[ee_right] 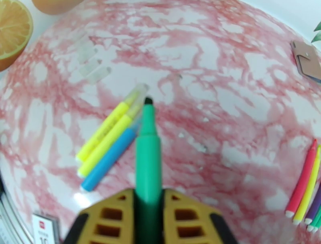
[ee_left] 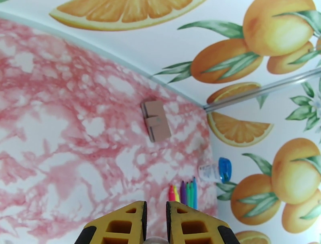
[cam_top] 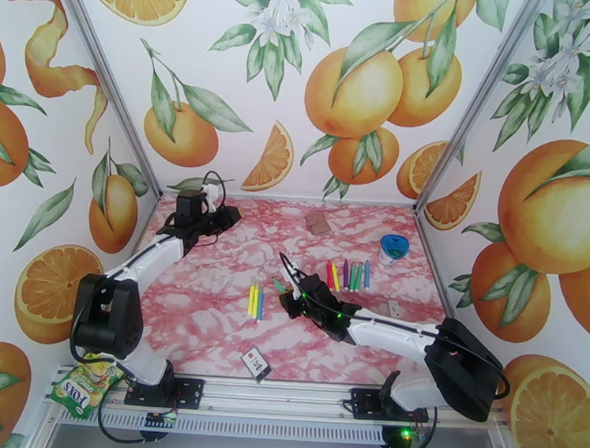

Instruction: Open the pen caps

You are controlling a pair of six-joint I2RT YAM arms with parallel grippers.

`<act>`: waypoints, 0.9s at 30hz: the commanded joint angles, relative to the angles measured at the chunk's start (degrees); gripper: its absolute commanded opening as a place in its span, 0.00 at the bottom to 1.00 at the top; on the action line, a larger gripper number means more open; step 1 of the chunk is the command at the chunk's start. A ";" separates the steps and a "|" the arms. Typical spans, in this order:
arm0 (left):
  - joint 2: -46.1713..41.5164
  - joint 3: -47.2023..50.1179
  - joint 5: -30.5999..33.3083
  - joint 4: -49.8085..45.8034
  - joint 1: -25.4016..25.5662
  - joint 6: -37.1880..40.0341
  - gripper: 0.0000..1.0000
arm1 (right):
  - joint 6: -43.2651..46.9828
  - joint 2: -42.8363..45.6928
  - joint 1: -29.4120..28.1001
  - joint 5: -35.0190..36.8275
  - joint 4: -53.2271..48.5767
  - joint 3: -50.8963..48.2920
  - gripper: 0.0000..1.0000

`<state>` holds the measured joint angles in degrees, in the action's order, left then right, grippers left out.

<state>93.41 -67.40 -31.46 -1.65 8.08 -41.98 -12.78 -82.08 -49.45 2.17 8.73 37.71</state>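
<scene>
- Right claw (ee_right: 148, 194) is clamped on a green marker (ee_right: 148, 148). The barrel runs straight out between the fingers, and its far end shows a bare dark tip held above the surface (cam_top: 210, 331).
- From the top camera, that claw (cam_top: 293, 288) sits roughly mid-surface, with the green marker (cam_top: 280, 283) poking out to its left.
- Right by the green tip lie two yellow markers (ee_right: 106, 132) and a blue marker (ee_right: 108, 158), packed side by side. One of the yellow ones has a see-through cap (ee_right: 138, 91) on its far end. The blue one's end is tucked behind the green barrel, so I can't tell there.
- Beyond that trio are a few clear little bits (ee_right: 94, 66) lying loose. They could be caps, but it's too blurry to call.
- A row of markers (cam_top: 348, 275) (pink, yellow, purple, greens, blue) lies parallel to the right of the claw, near the blue-lidded container (cam_top: 392, 248). Their caps are too small to make out.
- Left claw (ee_left: 156, 216) is off in the far-left corner. Its fingers are a narrow gap apart with nothing in them.
- Other stuff: a brown wallet (cam_top: 319, 222) near the back wall, and a black-and-white card (cam_top: 256, 363) at the near edge.
</scene>
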 commanded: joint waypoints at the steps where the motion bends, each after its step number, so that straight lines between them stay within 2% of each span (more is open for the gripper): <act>1: -0.75 -2.32 0.55 -2.91 -0.03 4.00 0.00 | -0.23 1.91 -0.17 1.79 0.47 -0.62 0.02; 10: -2.75 -4.16 0.24 -17.26 0.03 16.55 0.00 | -2.49 5.16 2.38 2.37 2.88 -1.50 0.03; 16: -4.47 -3.79 1.32 -25.68 0.25 23.28 0.00 | -3.71 6.29 4.08 5.56 2.32 -1.26 0.05; 27: -5.13 -4.50 12.30 -40.58 4.07 32.62 0.00 | -7.44 6.13 6.88 12.22 0.46 -0.54 0.05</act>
<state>89.45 -69.60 -23.79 -36.01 11.07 -13.54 -18.09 -76.79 -43.38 10.81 9.96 36.95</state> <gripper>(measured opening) 0.172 0.174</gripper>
